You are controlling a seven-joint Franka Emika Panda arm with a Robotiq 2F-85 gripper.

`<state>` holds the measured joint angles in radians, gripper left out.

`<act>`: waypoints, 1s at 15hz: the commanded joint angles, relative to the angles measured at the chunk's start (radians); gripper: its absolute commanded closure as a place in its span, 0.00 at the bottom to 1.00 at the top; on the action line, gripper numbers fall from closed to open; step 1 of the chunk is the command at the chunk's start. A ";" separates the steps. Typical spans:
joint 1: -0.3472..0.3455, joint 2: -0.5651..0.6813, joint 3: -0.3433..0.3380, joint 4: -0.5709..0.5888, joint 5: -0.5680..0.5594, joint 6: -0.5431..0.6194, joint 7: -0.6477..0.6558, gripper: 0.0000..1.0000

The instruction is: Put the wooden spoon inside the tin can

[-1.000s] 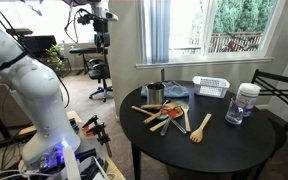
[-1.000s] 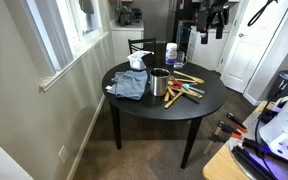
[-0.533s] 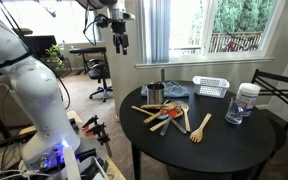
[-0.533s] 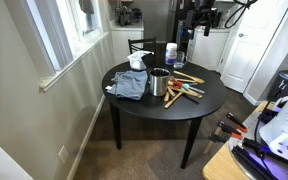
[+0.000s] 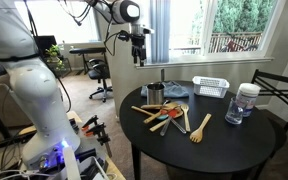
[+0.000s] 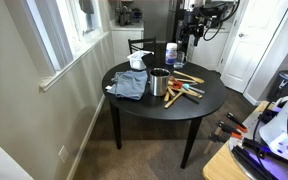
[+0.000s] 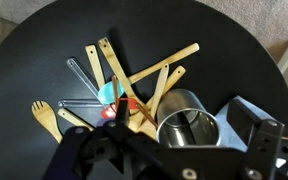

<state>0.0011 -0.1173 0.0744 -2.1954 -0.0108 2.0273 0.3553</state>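
Observation:
The tin can [image 5: 155,94] stands upright and empty on the round black table [image 5: 224,150]; it also shows in an exterior view [image 6: 160,83] and in the wrist view [image 7: 187,120]. Several wooden utensils [image 5: 174,118] lie in a loose pile beside it, with a forked wooden spoon [image 5: 199,128] at the pile's edge. The pile shows in the wrist view [image 7: 134,80] together with red and blue utensils. My gripper [image 5: 137,55] hangs high in the air above the table's edge near the can, open and empty; it shows in both exterior views [image 6: 192,40]. In the wrist view its fingers [image 7: 174,155] frame the can.
A white slatted basket [image 5: 211,87] sits at the back of the table. A blue-labelled white tub with a white lid [image 5: 246,103] stands near a dark chair [image 5: 284,92]. A blue-grey cloth [image 6: 130,85] lies beside the can.
The arm has swung the gripper from well off the table to above its edge and lowered it somewhat. Things on the table have not moved.

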 commanded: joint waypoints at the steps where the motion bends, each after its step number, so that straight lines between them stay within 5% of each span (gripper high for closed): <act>1: -0.023 0.055 -0.036 0.005 -0.058 0.006 0.052 0.00; 15: -0.034 0.111 -0.098 0.010 -0.093 -0.002 0.092 0.00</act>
<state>-0.0346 -0.0070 -0.0211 -2.1874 -0.1035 2.0284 0.4481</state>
